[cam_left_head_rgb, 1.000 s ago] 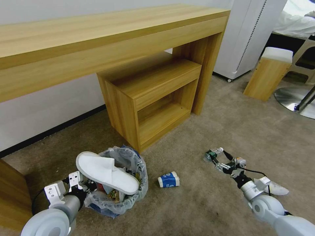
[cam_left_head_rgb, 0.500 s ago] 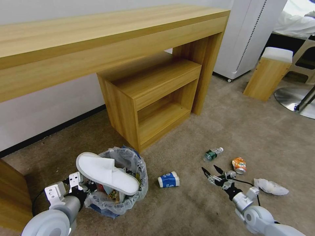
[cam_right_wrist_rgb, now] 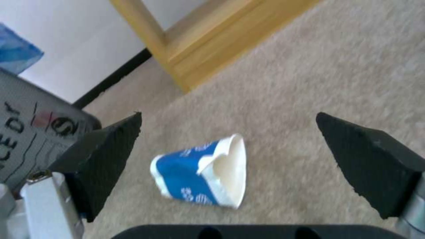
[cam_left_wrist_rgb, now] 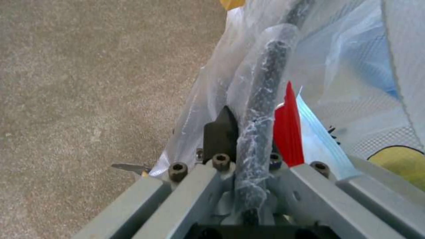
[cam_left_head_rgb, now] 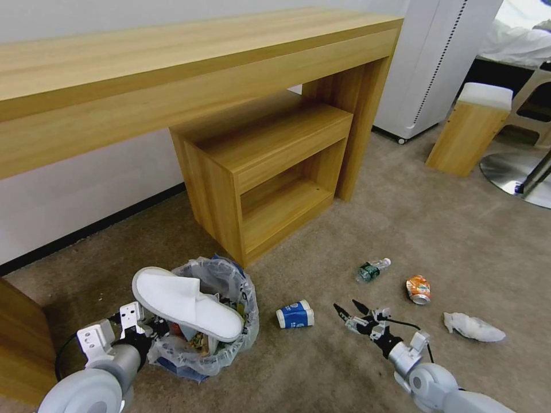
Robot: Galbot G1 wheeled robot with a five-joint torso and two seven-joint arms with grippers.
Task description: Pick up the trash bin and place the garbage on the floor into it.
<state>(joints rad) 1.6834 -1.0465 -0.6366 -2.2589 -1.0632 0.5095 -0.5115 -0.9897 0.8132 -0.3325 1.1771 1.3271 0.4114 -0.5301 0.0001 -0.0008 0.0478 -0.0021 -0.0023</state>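
Note:
The trash bin [cam_left_head_rgb: 213, 344], lined with a crinkled clear bag, stands on the beige floor [cam_left_head_rgb: 344, 229] with a white slipper [cam_left_head_rgb: 183, 301] lying across its top. My left gripper [cam_left_head_rgb: 143, 328] is shut on the bin's near rim. In the left wrist view my left gripper [cam_left_wrist_rgb: 248, 139] pinches the bag-wrapped rim [cam_left_wrist_rgb: 261, 99], with a flat red scrap [cam_left_wrist_rgb: 288, 132] just inside. My right gripper [cam_left_head_rgb: 346, 307] hangs open low over the carpet, just right of a blue-white cup [cam_left_head_rgb: 294, 314]. In the right wrist view the cup [cam_right_wrist_rgb: 204, 176] lies on its side ahead of my open right gripper [cam_right_wrist_rgb: 228, 116].
A small bottle [cam_left_head_rgb: 372, 269], an orange can [cam_left_head_rgb: 418, 288] and a white wad [cam_left_head_rgb: 473, 327] lie on the carpet to the right. A wooden desk [cam_left_head_rgb: 172, 69] with a low cabinet [cam_left_head_rgb: 270, 172] stands behind the bin. A wooden stool [cam_left_head_rgb: 470, 129] and a chair base [cam_left_head_rgb: 516, 172] are far right.
My right gripper has drawn back from the bottle and can, moving left and nearer, and now faces the blue-white cup. The left gripper and the bin have stayed put.

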